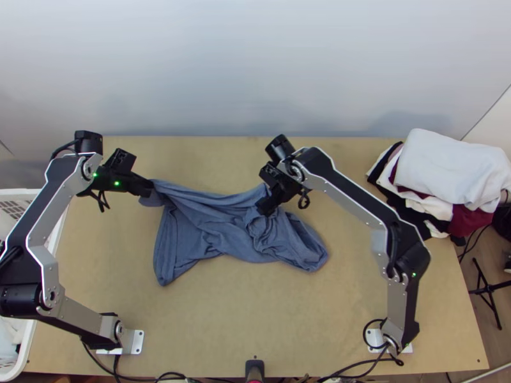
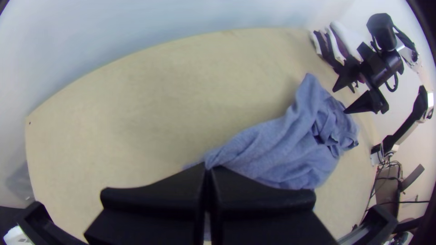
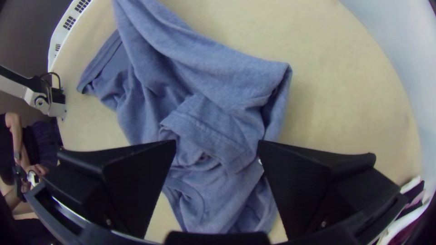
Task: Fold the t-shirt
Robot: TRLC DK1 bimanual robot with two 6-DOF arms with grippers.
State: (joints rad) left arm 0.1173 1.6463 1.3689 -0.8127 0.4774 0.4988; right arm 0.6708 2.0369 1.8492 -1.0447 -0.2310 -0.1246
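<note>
The blue t-shirt [image 1: 217,223] lies bunched and twisted across the middle of the table. My left gripper [image 1: 151,189] is at its upper left corner, and in the left wrist view the left gripper [image 2: 208,169] is shut on that bit of cloth, with the shirt [image 2: 277,149] stretching away from it. Over the shirt's right part is my right gripper [image 1: 267,203]. In the right wrist view the right gripper [image 3: 217,147] stands open, with rumpled folds and a hemmed edge of the shirt [image 3: 204,122] between and beyond its fingers.
A stack of folded clothes [image 1: 447,172] sits at the table's right back corner. Along the left edge stands a white basket [image 1: 25,345]. Bare wood [image 1: 255,313] stretches between the shirt and the near edge. In the right wrist view a person's hands show beyond the table.
</note>
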